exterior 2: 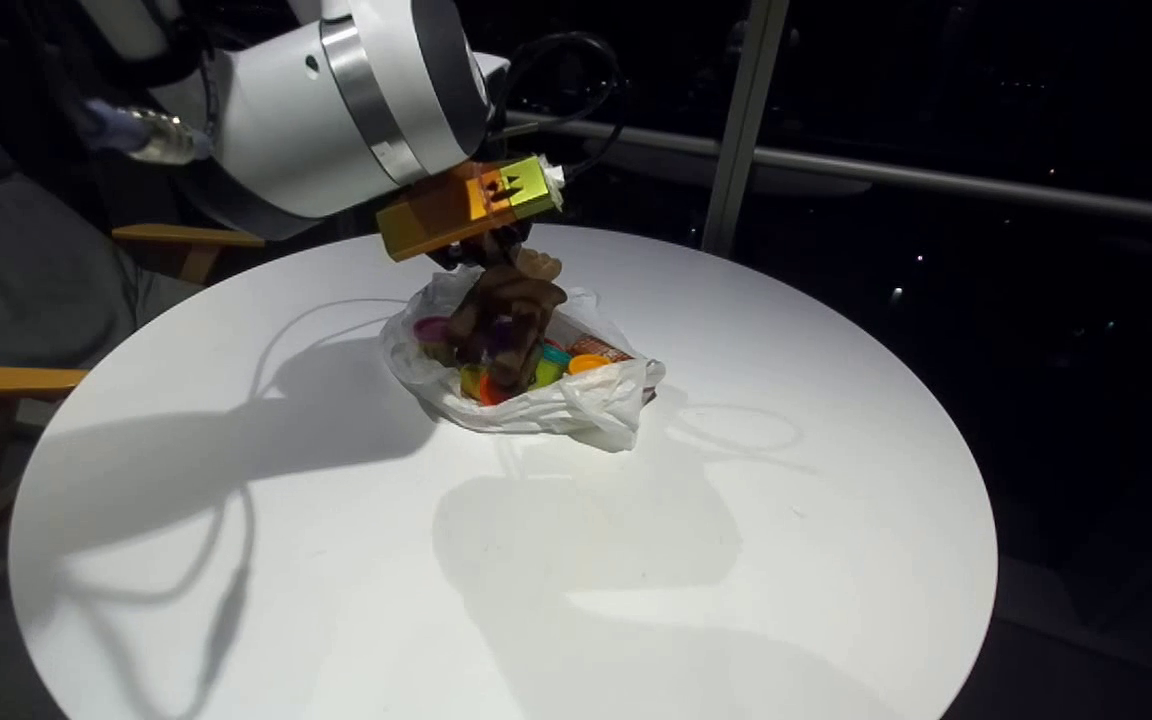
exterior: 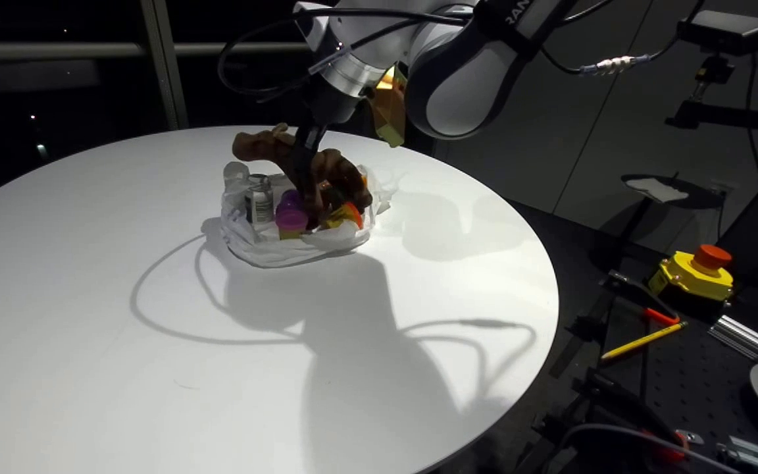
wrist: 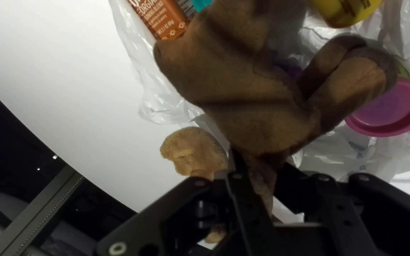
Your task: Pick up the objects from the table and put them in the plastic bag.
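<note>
In the wrinkled white plastic bag (exterior: pixel 274 255): round purple-lidded tub (exterior: pixel 292 222); over it, brown plush animal (exterior: pixel 339 172); beneath, round white table (exterior: pixel 89 329).

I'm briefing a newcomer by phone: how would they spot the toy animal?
Find the round table, then the white plastic bag on it. The toy animal is over it, in the gripper. Unlike the small bright jars, it is large, brown and has legs.

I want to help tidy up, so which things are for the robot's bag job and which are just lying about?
For the job:
wrinkly translucent white plastic bag
brown plush toy animal
silver cylindrical can
round yellow tub with purple lid
orange-brown printed packet

Just lying about:
thin yellow pencil
ribbed silver metal bar
yellow box with round red button
</note>
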Robot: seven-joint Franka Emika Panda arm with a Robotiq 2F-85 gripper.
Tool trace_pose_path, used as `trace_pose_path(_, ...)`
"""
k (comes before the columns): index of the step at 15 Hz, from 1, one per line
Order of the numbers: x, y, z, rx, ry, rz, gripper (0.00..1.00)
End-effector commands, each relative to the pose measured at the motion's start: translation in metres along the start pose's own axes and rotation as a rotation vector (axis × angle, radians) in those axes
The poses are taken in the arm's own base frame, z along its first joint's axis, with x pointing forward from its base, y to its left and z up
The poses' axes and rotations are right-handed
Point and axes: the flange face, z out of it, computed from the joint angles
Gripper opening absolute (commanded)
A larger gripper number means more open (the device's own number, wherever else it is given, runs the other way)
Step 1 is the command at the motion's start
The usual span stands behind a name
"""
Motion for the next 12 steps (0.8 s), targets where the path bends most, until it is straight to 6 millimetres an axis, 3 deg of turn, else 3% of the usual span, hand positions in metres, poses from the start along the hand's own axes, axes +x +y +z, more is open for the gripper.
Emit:
trace_pose_path(1,0.005,-0.002,0.017,-0.030,-0.049,-0.053,0.52)
trace_pose_path(5,0.001,-0.001,0.011,-0.029,-0.103,-0.042,0.83)
trace_pose_path(7,0.010,0.008,-0.001,-0.039,-0.090,0.003,0.98)
trace_pose_path(12,0.059,0.048,-0.047,-0.115,0.052,0.179,1.00)
